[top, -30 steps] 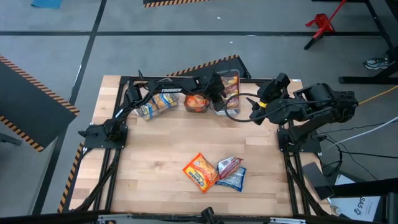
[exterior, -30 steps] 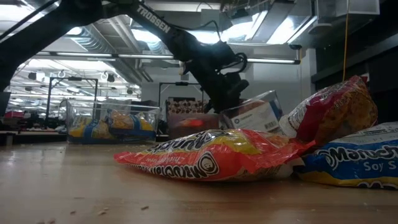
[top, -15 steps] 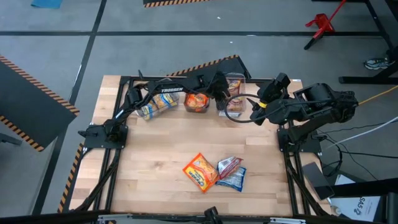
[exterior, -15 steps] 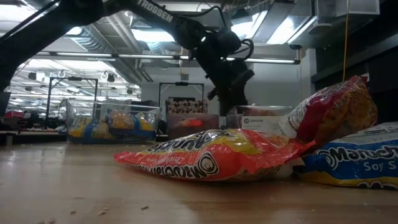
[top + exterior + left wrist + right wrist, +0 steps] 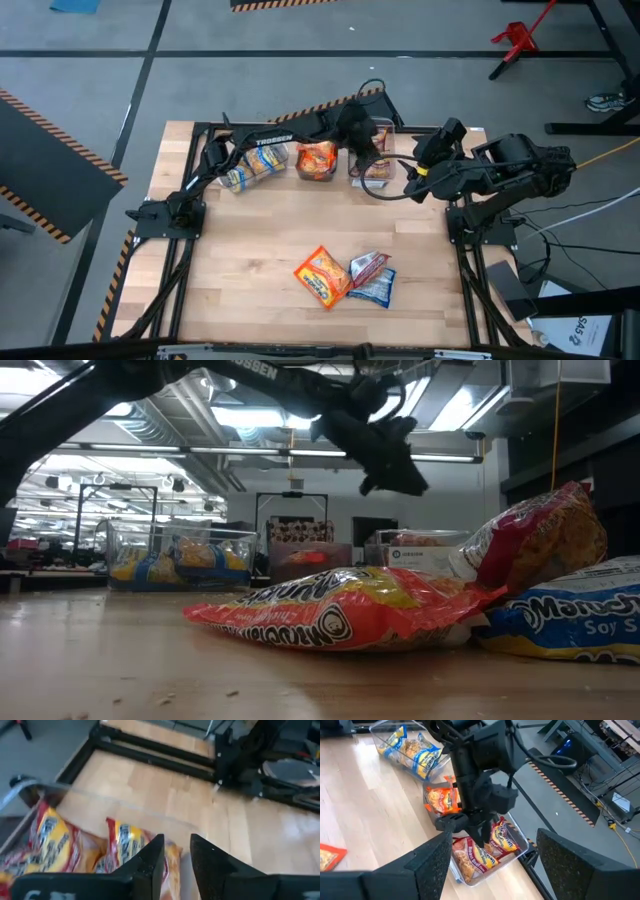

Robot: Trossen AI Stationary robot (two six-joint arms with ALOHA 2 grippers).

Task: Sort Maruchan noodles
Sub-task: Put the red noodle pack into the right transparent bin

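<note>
Three loose noodle packets lie flat near the table's front: an orange one (image 5: 321, 275), a red-and-silver one (image 5: 367, 266) and a blue one (image 5: 376, 289). Along the far edge stand three clear bins, holding blue-and-yellow packets (image 5: 250, 168), orange packets (image 5: 317, 160) and red packets (image 5: 375, 165). My left gripper (image 5: 367, 148) hangs above the red bin (image 5: 485, 855). Its fingers (image 5: 150, 865) stand slightly apart with nothing between them. My right gripper (image 5: 412, 180) waits raised at the far right, partly open and holding nothing.
The black frame rails (image 5: 200, 128) run along the table's far and side edges. Bare wood (image 5: 270, 225) lies between the bins and the loose packets. Cables loop beside the red bin (image 5: 385, 190).
My left gripper has risen straight up out of the red bin and now hangs well above it, tipped a little more level. The red bin, tilted a second ago, stands flat again.
</note>
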